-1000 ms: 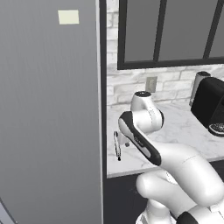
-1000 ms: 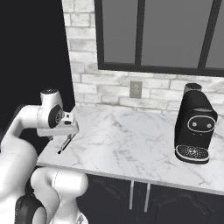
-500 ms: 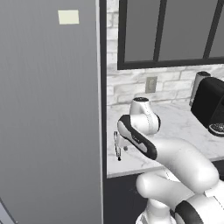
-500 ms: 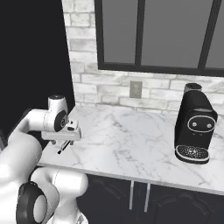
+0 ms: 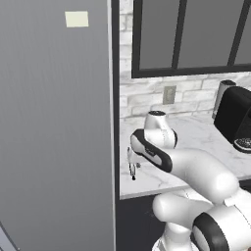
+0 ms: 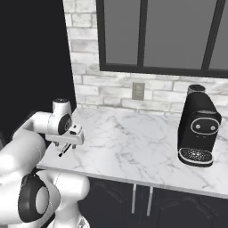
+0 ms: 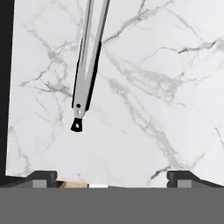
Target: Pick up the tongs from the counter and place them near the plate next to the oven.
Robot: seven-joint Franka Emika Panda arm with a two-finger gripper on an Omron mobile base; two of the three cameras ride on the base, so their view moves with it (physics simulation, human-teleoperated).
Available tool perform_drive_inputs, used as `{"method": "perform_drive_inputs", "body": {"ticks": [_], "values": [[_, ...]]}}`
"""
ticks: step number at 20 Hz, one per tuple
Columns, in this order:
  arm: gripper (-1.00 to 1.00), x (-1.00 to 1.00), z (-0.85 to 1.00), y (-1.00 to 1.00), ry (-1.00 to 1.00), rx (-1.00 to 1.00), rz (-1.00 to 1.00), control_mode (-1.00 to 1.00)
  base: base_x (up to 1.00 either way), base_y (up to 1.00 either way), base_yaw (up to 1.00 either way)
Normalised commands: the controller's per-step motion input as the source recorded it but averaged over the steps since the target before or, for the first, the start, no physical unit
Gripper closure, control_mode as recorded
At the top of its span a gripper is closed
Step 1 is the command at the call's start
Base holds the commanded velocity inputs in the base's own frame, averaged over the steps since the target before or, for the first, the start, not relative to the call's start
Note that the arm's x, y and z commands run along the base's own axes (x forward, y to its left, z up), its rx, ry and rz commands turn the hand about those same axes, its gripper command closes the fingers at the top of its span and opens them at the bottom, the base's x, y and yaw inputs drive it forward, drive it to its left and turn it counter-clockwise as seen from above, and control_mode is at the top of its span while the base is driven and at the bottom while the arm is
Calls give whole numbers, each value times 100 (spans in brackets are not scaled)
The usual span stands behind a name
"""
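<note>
I am looking down at the tongs (image 7: 89, 65) lying flat on the counter (image 7: 153, 87); my gripper (image 7: 112, 176) is hovering above with jaws standing wide, holding nothing.

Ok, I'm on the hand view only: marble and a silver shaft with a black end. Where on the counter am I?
Observer: At its left end. The tongs lie by the counter's front left corner, beside a tall grey panel.
Operator: Anything standing nearby that I could knock?
Observer: A black coffee machine stands far along the counter to the right, well apart from the arm.
Operator: What's behind the counter?
Observer: A pale brick wall with a socket under dark-framed glass cabinets.
Operator: And the gripper?
Observer: The gripper hangs just over the tongs, jaws wide.
</note>
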Motion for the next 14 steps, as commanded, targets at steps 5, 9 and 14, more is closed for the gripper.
{"method": "perform_drive_inputs", "body": {"ticks": [5,9,14], "values": [[-100,14,-3,18,0,0,-12,-100,0,0,0],[-100,18,-6,20,0,0,-7,-100,0,0,0],[-100,11,-21,7,1,0,-3,-100,0,0,0]]}}
